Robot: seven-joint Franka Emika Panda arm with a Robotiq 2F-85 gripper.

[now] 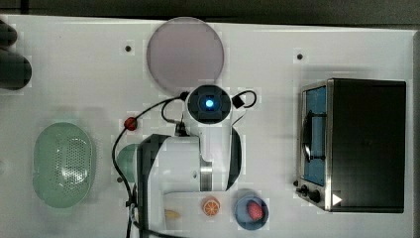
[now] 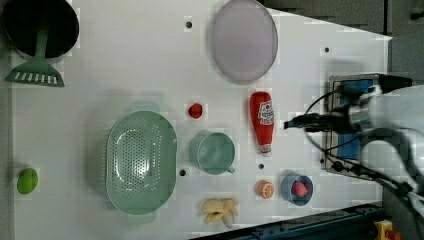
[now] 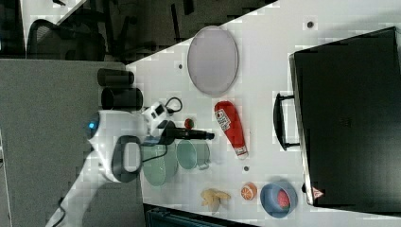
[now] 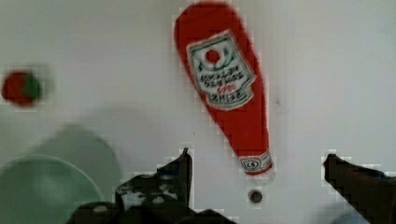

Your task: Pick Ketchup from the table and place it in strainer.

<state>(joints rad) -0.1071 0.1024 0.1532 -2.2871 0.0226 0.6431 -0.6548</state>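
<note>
The Ketchup (image 2: 262, 122), a red squeeze bottle with a white label and white cap, lies flat on the white table, also seen in the right view (image 3: 230, 126). In the wrist view the Ketchup (image 4: 229, 93) lies lengthwise with its cap end between my two dark fingers. My gripper (image 4: 258, 161) is open and holds nothing; it hangs above the table, clear of the bottle. In the left view my gripper (image 2: 288, 124) reaches in from the left view's right, beside the bottle. The strainer (image 2: 141, 162), a pale green perforated oval basket, sits empty toward the left view's left, and in the top view the strainer (image 1: 63, 166) lies at the top view's left.
A round green cup (image 2: 216, 152) stands between strainer and bottle, with a small strawberry (image 2: 195, 110) nearby. A grey plate (image 2: 243, 40), an orange half (image 2: 265, 189), a blue bowl (image 2: 297, 189), bananas (image 2: 220, 210) and a lime (image 2: 27, 180) lie around. A black toaster oven (image 1: 364, 144) fills one end.
</note>
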